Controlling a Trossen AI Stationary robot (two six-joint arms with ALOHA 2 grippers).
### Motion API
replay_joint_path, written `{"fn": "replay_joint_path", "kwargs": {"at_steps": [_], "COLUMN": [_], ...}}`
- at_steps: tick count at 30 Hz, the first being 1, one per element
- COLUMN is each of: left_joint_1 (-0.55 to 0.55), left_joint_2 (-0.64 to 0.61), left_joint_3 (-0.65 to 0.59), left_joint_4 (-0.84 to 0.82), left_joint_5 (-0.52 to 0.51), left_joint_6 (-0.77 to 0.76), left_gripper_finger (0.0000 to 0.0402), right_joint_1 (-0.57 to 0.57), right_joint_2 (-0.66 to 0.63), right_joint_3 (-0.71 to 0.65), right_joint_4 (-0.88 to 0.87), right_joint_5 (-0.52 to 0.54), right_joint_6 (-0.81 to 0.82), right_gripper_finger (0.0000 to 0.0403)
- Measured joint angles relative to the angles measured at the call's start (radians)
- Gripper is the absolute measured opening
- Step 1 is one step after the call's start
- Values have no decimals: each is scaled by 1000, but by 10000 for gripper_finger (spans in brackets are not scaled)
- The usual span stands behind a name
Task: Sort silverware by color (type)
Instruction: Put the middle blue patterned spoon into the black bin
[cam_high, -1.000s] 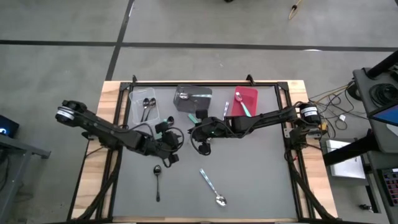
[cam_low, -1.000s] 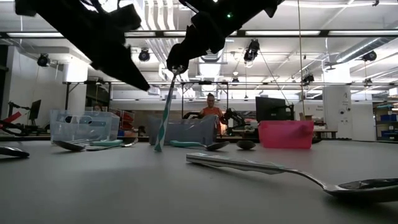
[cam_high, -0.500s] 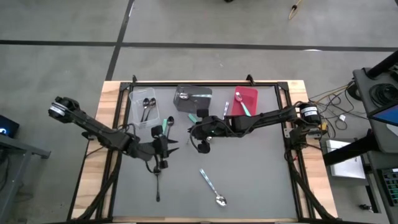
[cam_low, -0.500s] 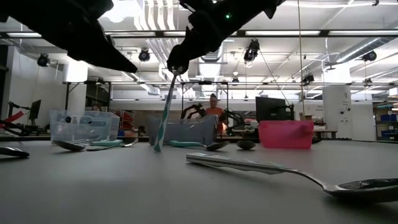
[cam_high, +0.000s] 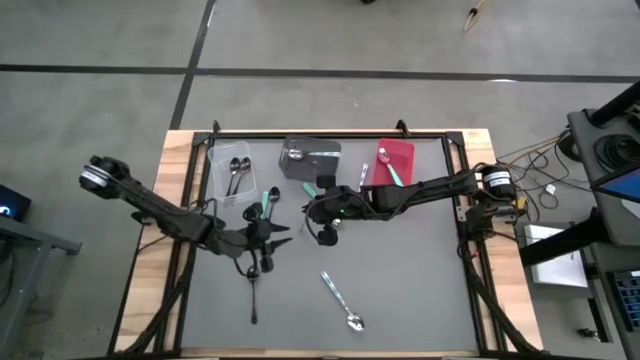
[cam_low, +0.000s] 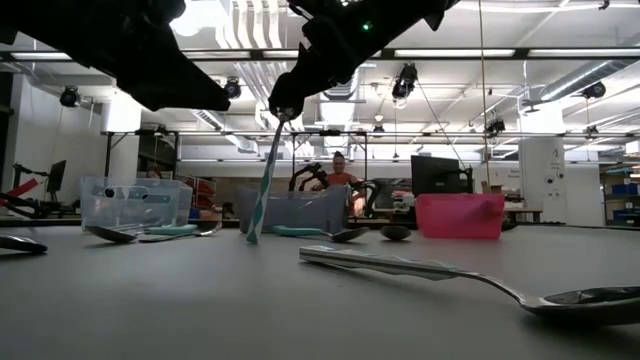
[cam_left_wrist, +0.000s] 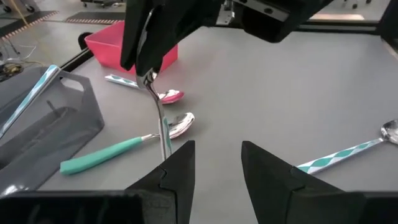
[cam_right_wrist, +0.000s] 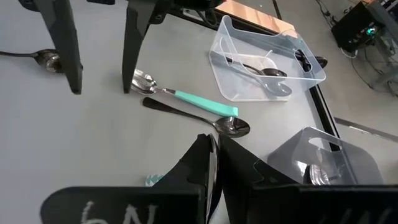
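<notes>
High view is showing the grey bench (cam_high: 400, 270) filling the middle of the frame, with three bins along its upper edge: a clear bin (cam_high: 231, 172) at upper left holding black spoons, a dark grey bin (cam_high: 309, 159) at upper centre, and a red bin (cam_high: 393, 162) to its right with a teal-handled spoon lying in it; the left arm is reaching in from the left with its left claw (cam_high: 262, 240) hanging over the bowl end of a black spoon (cam_high: 253, 292) at lower left of centre, its fingers standing apart and gripping nothing; the right arm is coming in from the right, its right claw (cam_high: 325, 215) sitting at frame centre, pinched together on a patterned-handled spoon (cam_low: 265, 190), which in the low view is hanging almost upright with its tip at the bench.

A patterned-handled silver spoon (cam_high: 342, 302) is lying loose at lower centre; another teal spoon (cam_high: 268, 200) is lying just right of the clear bin.

Judging by their look, these spoons are light, stiff and thin; the metal ones are probably slick and lying flat, so a claw is likely to slip off unless it is closing across the narrow handle near the middle, where the balance is best; nothing here looks fragile.

Right wrist view is showing white letters on the claw housing, cut off at the bottom of the frame and not readable; no other writing is showing.
</notes>
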Motion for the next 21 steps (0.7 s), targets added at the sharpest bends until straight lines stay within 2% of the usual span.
{"fn": "replay_joint_path", "kwargs": {"at_steps": [2, 8, 14, 21], "left_joint_1": [0, 1, 7, 94], "left_joint_2": [9, 42, 98, 186], "left_joint_3": [8, 48, 59, 50], "left_joint_4": [0, -10, -29, 35], "left_joint_5": [-5, -130, -129, -100], "left_joint_6": [-5, 1, 8, 30], "left_gripper_finger": [121, 176, 217, 218], "right_joint_1": [0, 0, 0, 0], "right_joint_2": [0, 0, 0, 0], "right_joint_3": [0, 0, 0, 0], "right_joint_4": [-1, -1, 0, 4], "right_joint_5": [0, 0, 0, 0], "right_joint_6": [1, 10, 18, 17], "right_gripper_finger": [13, 13, 13, 13]}}
